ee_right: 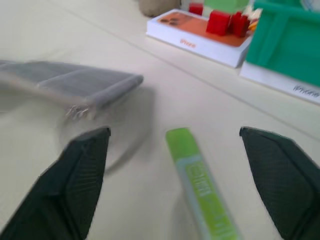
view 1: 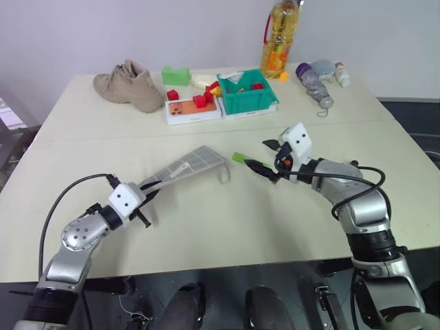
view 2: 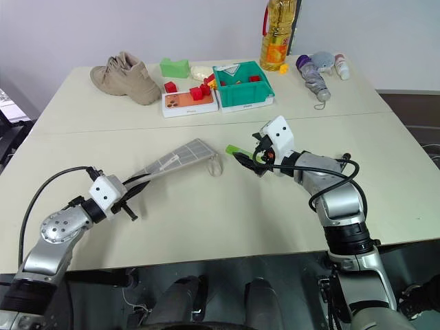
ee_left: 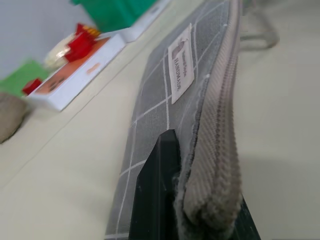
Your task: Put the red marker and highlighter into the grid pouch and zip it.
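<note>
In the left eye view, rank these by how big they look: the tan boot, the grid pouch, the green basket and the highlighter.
1. Grid pouch
2. Tan boot, close to the pouch; it sits farther back, so the order is unsure.
3. Green basket
4. Highlighter, partly hidden by the right tool.

One pouch [view 1: 187, 165], one highlighter [ee_right: 200, 185]
</note>
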